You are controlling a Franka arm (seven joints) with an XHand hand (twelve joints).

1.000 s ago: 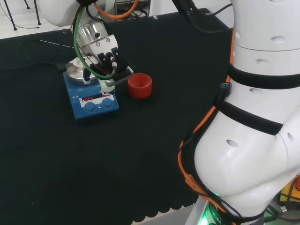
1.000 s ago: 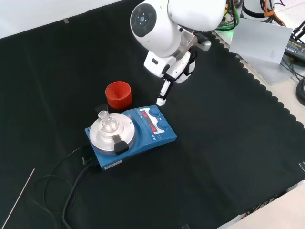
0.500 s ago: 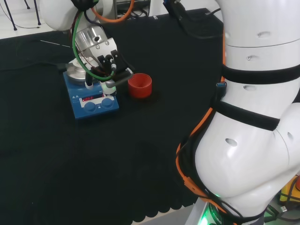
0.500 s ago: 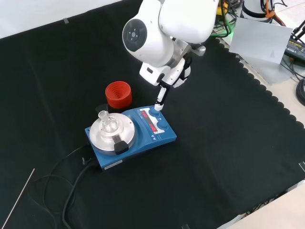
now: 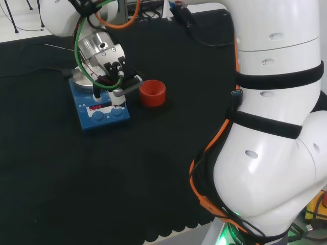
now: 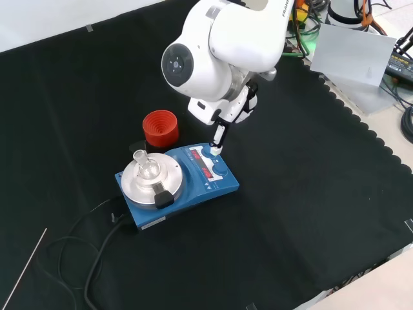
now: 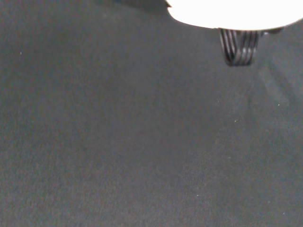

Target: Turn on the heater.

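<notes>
The black and white robot hand hung over the front panel of the blue, box-shaped heater with a round silver top plate, and it held nothing: one straight finger pointed down with its white tip at or just above the heater's control panel, beside one of the two round blue knobs, though whether the tip actually touched the panel could not be told; the rest of the fingers were tucked up against the palm. In the head view the hand stood over the heater's right half, its downward finger ending at the panel close to the red-lit display strip. The heater sat on the black cloth, with a small clear glass vessel standing on the middle of its silver plate and a small black block at the plate's near edge in the front view. A red ribbed ring-shaped stand stood just beside the heater, behind it in the front view and to its right in the head view, near the hand but apart from it. A black power cable ran from the heater's left end, in the front view, and looped across the cloth toward the near edge. In the wrist view, bare cloth lay beyond a blurred white part of the hand.
</notes>
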